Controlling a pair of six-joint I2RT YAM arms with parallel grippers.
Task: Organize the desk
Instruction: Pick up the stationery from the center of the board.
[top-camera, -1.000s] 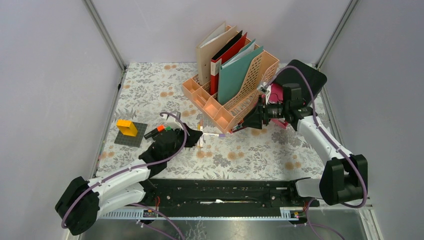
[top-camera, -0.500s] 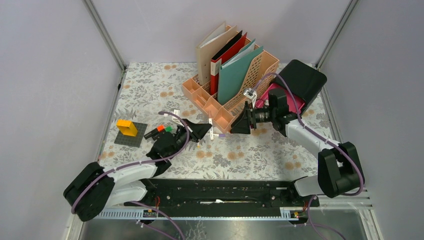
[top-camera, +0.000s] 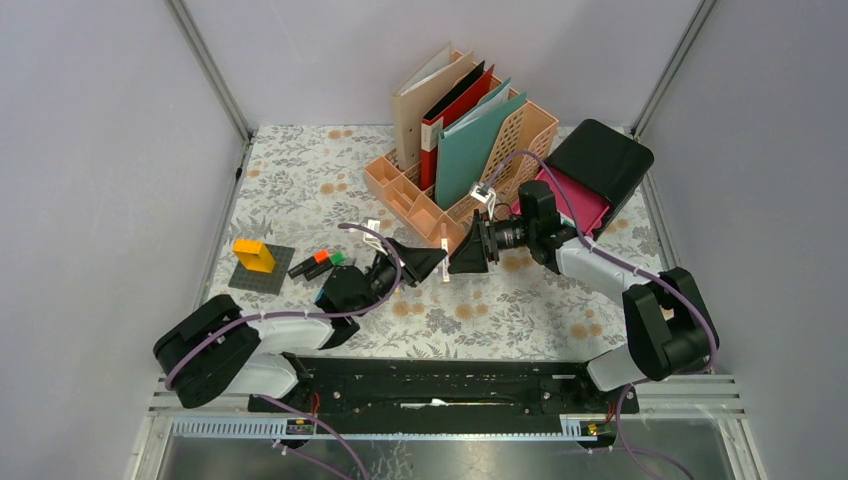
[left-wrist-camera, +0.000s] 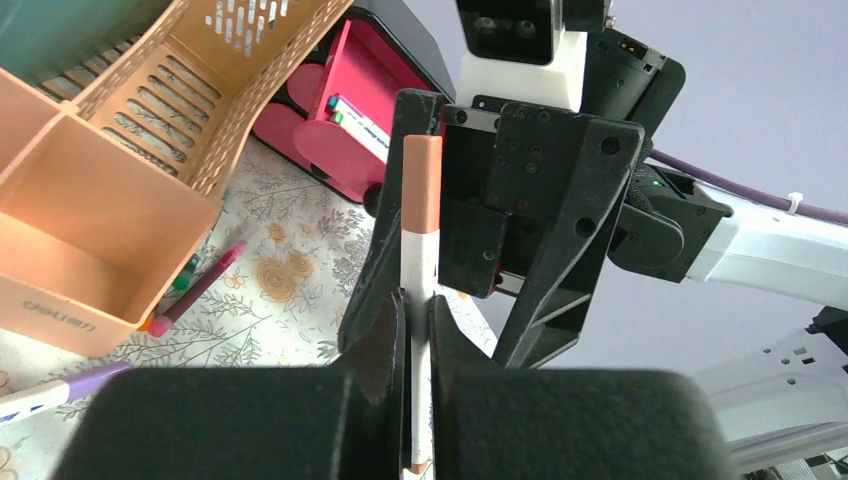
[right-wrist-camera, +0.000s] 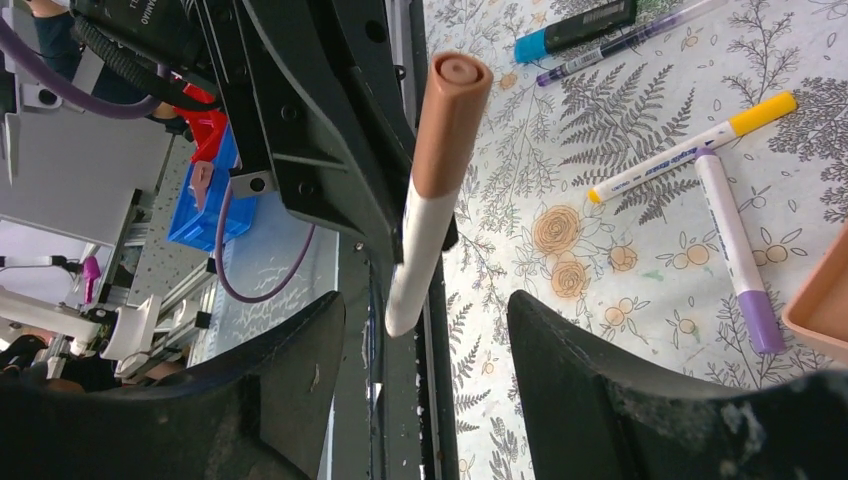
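desk (top-camera: 300, 170), leaf-and-flower cloth, spreads under both claws, which meet above its middle; peach file rack (top-camera: 520, 135) stands just behind the meeting point, folders upright in it, low front compartments nearest the claws; black case (top-camera: 600, 160) with a pink drawer pulled out sits behind the right gripper (top-camera: 462, 252), on its outer side; left gripper (top-camera: 428, 260) is pinched on the white barrel of a brown-capped marker (top-camera: 444, 243), cap end sticking out crosswise to the fingers; right gripper jaws spread wide, one finger either side of the marker, gap on both sides in the right wrist view, no contact seen; grey baseplate (top-camera: 262, 270) with a yellow block (top-camera: 253, 255) on it lies well left of the left claw; orange- and green-capped markers (top-camera: 320, 262) lie between that plate and the left arm; on the cloth under the left claw: yellow-capped marker (right-wrist-camera: 700, 140) and purple-capped marker (right-wrist-camera: 735, 255) just beside each other, blue-capped black marker (right-wrist-camera: 575, 28) further off; pink pen (left-wrist-camera: 205, 280) lies by the rack's front corner
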